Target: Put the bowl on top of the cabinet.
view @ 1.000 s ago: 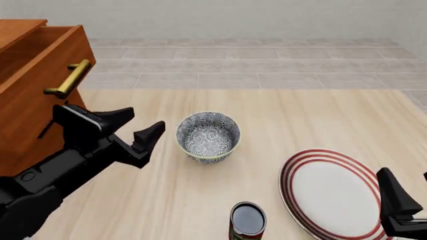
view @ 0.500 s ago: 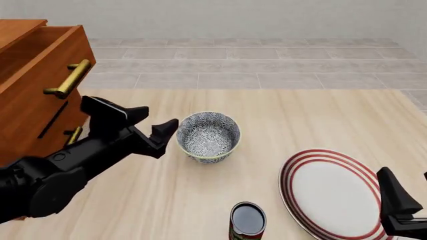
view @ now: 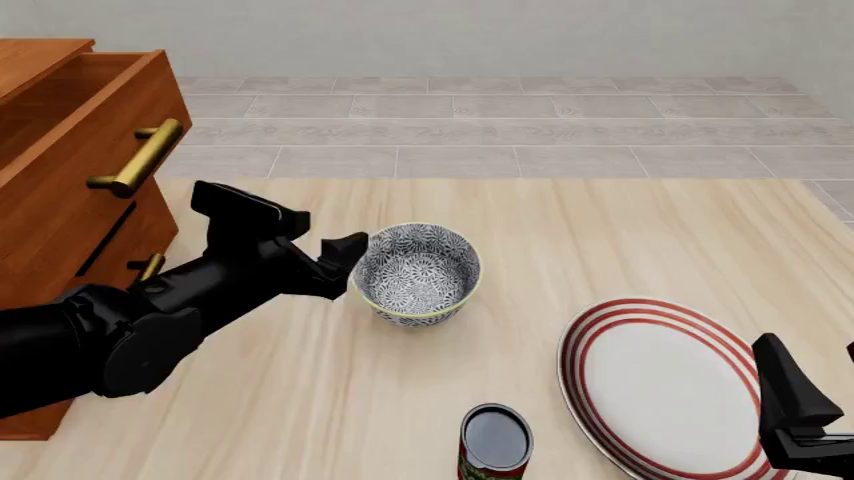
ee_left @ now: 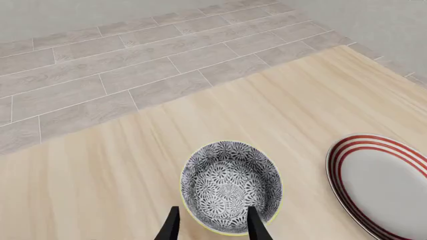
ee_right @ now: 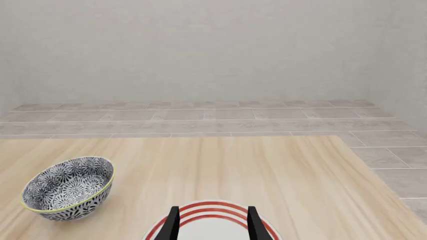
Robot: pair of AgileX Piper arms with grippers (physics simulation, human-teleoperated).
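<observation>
The blue-grey floral bowl (view: 416, 272) stands upright on the wooden table, right of the reddish-brown cabinet (view: 67, 150). My left gripper (view: 320, 238) is open at the bowl's left rim. In the left wrist view that gripper (ee_left: 212, 227) straddles the near wall of the bowl (ee_left: 230, 187), one finger outside and one over the inside. My right gripper (view: 817, 385) stands open at the table's right front, low over the plate (view: 661, 385). The right wrist view shows its open gripper (ee_right: 212, 227) with the bowl (ee_right: 67, 189) far off to one side.
A white plate (ee_left: 387, 180) with red rings lies right of the bowl. A dark can (view: 495, 440) stands at the table's front edge, between bowl and plate. The cabinet has a brass bar handle (view: 138, 157) and fills the table's left side. Tiled floor lies beyond the table.
My left arm has reached forward and to the right, bringing its open fingers from well left of the bowl up to the bowl's left rim. The right arm and the bowl have not moved.
</observation>
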